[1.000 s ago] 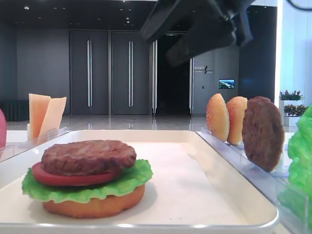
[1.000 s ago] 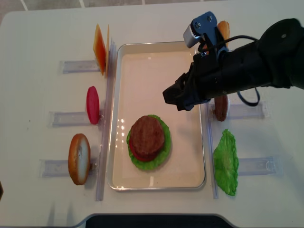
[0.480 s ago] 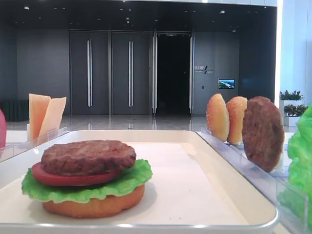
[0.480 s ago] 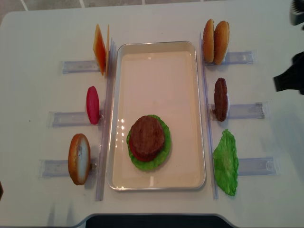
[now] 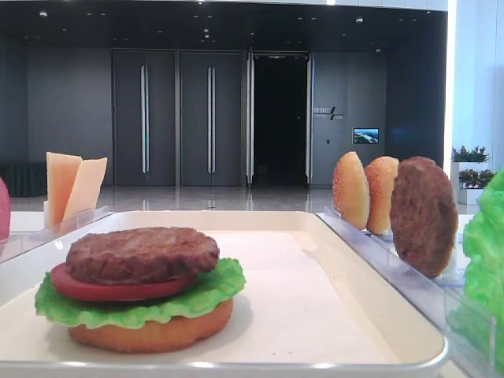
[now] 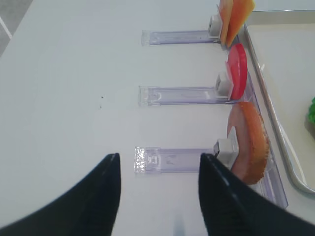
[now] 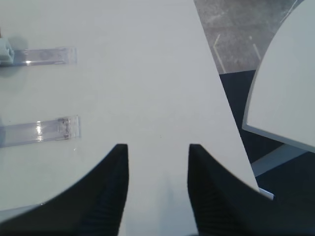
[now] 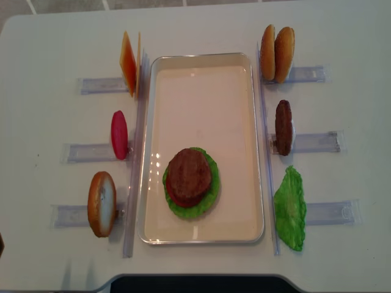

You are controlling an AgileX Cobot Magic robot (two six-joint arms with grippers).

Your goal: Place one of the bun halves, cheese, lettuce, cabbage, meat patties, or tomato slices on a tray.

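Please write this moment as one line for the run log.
tray: flat bun half, lettuce, tomato slice, meat patty stacked | both end effectors: open, empty, away from tray | holders: other ingredients standing

Office lobby: tall dark doors (image 5: 177, 118), wall screen (image 5: 365, 135).

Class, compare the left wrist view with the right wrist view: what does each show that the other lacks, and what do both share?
Only the left wrist view shows food: cheese, a tomato slice, a bun half and the tray rim. Only the right wrist view shows the table's edge, dark floor and a neighbouring table. Both show open jaws above the white tabletop and clear holders.
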